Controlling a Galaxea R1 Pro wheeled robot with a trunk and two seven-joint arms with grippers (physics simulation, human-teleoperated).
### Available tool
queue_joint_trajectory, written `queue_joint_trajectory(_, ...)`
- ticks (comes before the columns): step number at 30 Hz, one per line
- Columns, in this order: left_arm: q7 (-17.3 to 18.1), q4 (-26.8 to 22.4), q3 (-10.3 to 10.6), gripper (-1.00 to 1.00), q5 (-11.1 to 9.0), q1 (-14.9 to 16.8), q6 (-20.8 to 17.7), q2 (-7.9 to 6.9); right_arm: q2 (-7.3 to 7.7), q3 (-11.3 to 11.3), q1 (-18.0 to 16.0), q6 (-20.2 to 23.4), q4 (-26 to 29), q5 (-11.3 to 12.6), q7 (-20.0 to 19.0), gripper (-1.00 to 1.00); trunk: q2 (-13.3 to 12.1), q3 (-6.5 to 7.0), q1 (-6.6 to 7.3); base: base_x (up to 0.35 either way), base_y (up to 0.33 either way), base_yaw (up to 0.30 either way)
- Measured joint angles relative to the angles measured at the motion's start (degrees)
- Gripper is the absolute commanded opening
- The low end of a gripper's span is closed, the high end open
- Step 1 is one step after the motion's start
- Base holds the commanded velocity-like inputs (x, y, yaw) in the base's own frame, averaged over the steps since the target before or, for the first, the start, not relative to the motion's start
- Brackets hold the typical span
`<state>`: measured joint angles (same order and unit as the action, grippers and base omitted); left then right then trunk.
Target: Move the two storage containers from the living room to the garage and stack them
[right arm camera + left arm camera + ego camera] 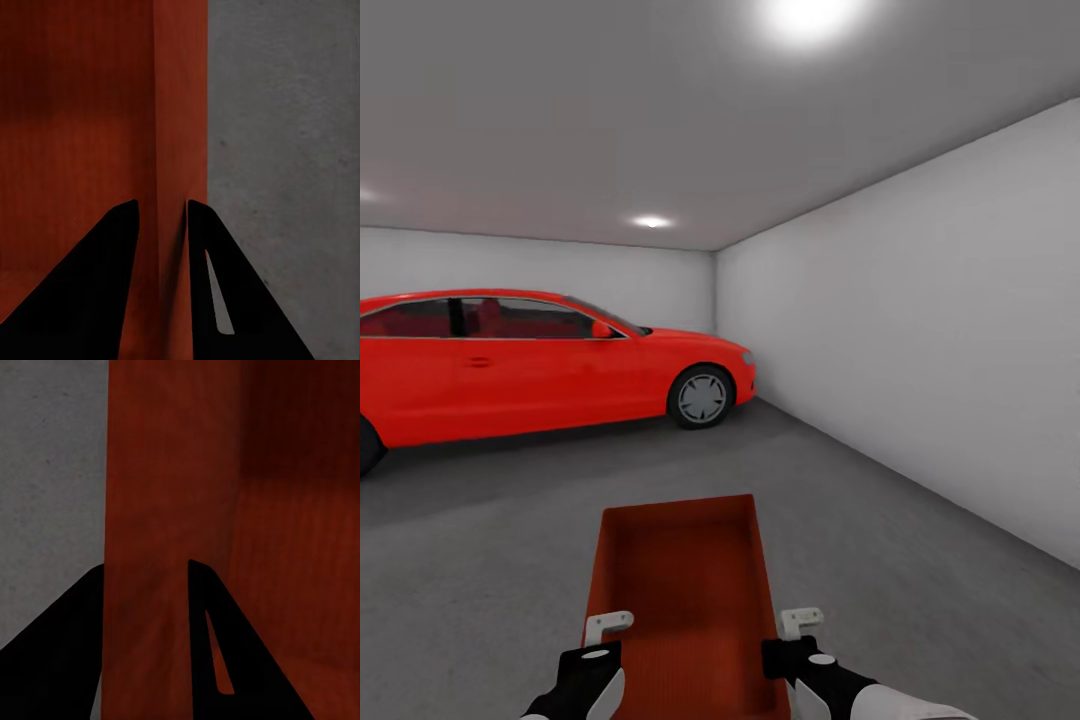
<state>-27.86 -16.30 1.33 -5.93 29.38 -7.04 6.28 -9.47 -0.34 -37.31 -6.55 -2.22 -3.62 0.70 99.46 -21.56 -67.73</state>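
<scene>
I hold one orange-red lidless storage container (680,590) low in front of me, above the dark-grey concrete floor (920,560) of the garage. My left gripper (607,628) is shut on its left side wall, and my right gripper (800,622) is shut on its right side wall. In the left wrist view the black fingers (217,645) straddle the ribbed wall of the container (172,472). The right wrist view has the gripper (163,217) pinching the container's wall (180,112), with floor (285,150) beside it. The second container is out of view.
A red coupe car (510,365) stands across the left half of the garage. A white wall (920,330) runs along the right side. Open concrete lies ahead between the car and that wall. Spotlights shine from the grey ceiling (660,120).
</scene>
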Motion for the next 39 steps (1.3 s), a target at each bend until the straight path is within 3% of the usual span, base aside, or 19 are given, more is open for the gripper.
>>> queue_joint_trajectory(39,0.01,0.00,-0.05,-1.00,-0.03,0.00,0.00,0.00,-0.01,0.09,0.00,0.09,0.07,0.05,0.00,-1.00,15.65,-7.00,-8.57,0.000,0.000,0.000)
